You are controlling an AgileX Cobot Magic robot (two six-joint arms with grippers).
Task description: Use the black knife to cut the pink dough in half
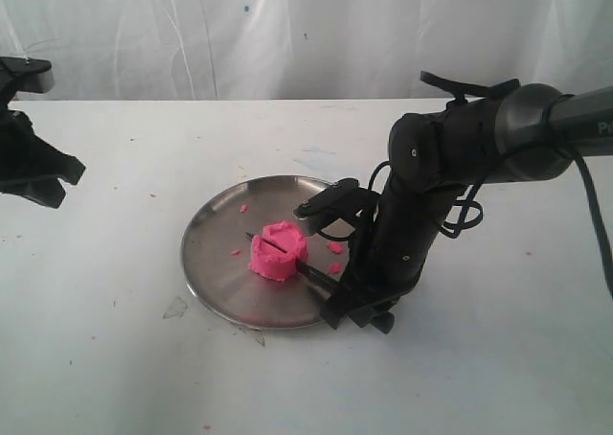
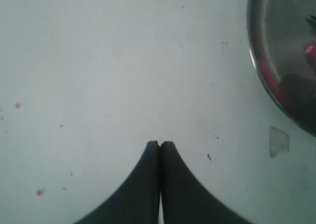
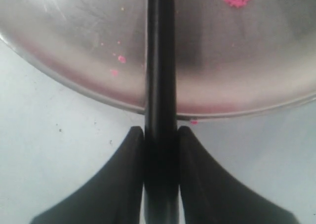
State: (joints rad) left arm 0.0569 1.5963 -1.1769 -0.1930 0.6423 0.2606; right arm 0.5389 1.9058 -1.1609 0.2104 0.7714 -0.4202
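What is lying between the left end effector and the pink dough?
In the exterior view, from the left end effector to the pink dough: white table, then the steel plate rim and one small pink crumb.

right arm (image 1: 498,133) comes in from the right edge, elbow bent, wrist (image 1: 397,234) pitched steeply down. right gripper (image 3: 160,131) sits low, its fingers (image 3: 131,155) clamped on either side of the black knife (image 3: 160,61) handle, gripping it firmly. left arm (image 1: 27,152) is moving at the far left edge, well apart from the right arm. left gripper (image 2: 160,145) has its fingertips pressed together with nothing between them.
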